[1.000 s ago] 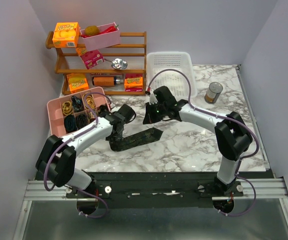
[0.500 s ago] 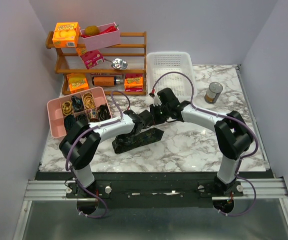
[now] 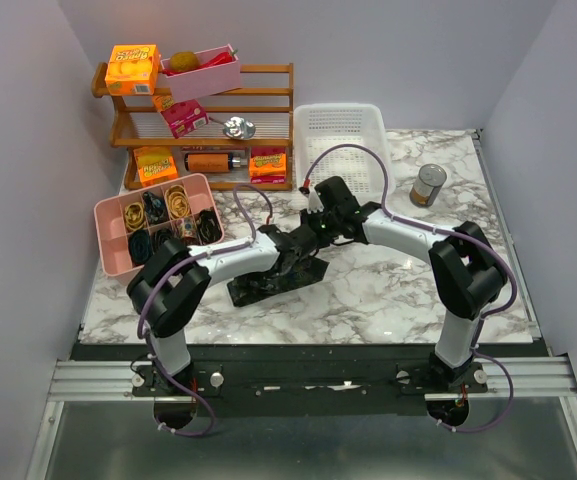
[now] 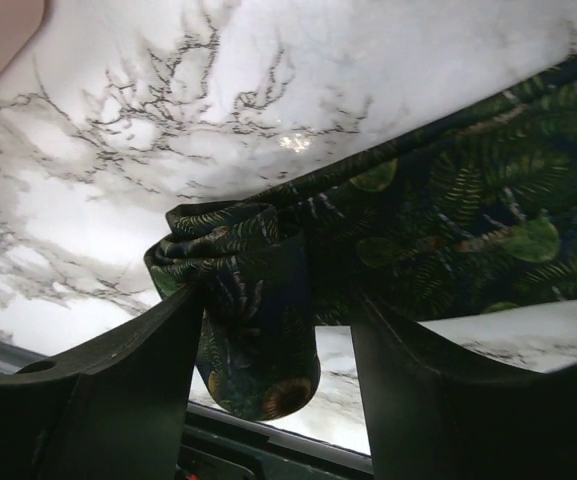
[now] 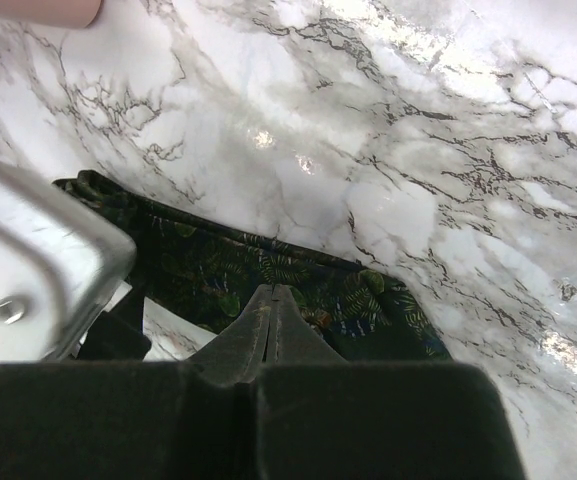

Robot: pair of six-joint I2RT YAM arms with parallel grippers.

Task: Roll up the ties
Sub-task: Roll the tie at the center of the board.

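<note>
One dark tie with a green leaf pattern (image 3: 266, 282) lies slanted on the marble table in front of the arms. In the left wrist view its wide part (image 4: 448, 210) runs to the right, and a folded, bunched end (image 4: 253, 330) hangs between my left fingers. My left gripper (image 3: 290, 262) (image 4: 278, 300) is open around that bunched end, which touches only the left finger (image 4: 138, 390). My right gripper (image 3: 309, 240) (image 5: 271, 292) is shut, with its tip over the tie's wide part (image 5: 218, 270).
A pink compartment box (image 3: 108, 215) holding small loops stands at the left. A wooden shelf (image 3: 268, 105) with boxes is behind it. A white basket (image 3: 340, 140) and a tin can (image 3: 428, 185) stand at the back right. The left arm's grey housing (image 5: 38, 260) is close to my right gripper.
My left arm has swung from the tie's left end rightward to its middle, next to my right gripper. The tie has bunched up and lies shorter. My right gripper has shifted slightly.
</note>
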